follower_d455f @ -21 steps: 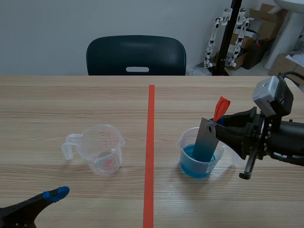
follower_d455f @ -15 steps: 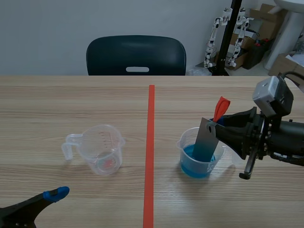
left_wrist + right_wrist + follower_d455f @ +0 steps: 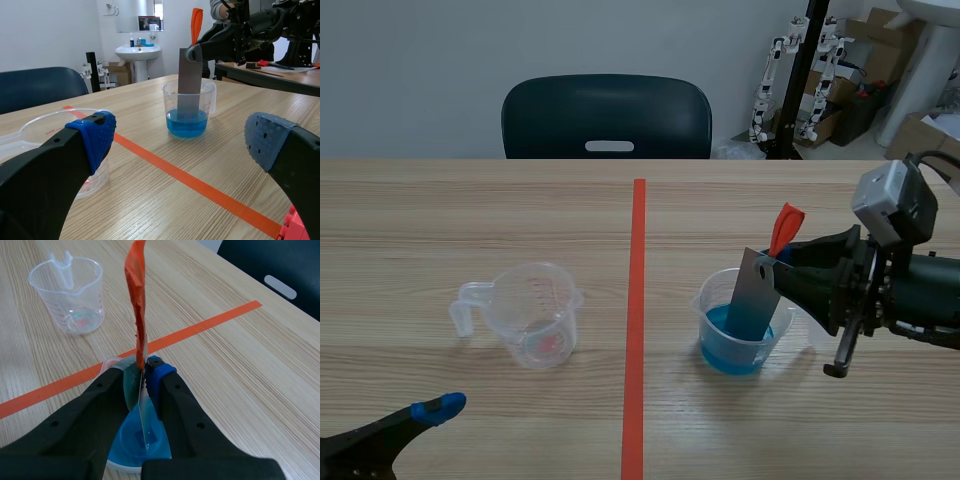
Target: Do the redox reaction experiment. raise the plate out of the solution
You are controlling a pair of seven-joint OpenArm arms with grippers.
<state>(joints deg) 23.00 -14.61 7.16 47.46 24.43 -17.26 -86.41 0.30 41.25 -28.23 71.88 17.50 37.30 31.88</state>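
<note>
Right tool [image 3: 783,262] is clamped narrow on the top end of the plate [image 3: 755,298], with an orange tag [image 3: 786,226] sticking up past the fingers. The plate hangs from the tool, long axis near upright with a slight lean. Its lower end is dipped in the blue solution [image 3: 732,352] in the beaker [image 3: 705,305] right under the tool, so it is not out yet. The move looks like a straight lift along the plate's axis until the lower end clears the rim; sideways drift could knock the beaker. Left tool [image 3: 183,141] is spread wide and empty, low over the table [image 3: 820,420], well apart from the beaker and nearer the empty cup [image 3: 535,318]. The right arm is the one placed for the lift.
</note>
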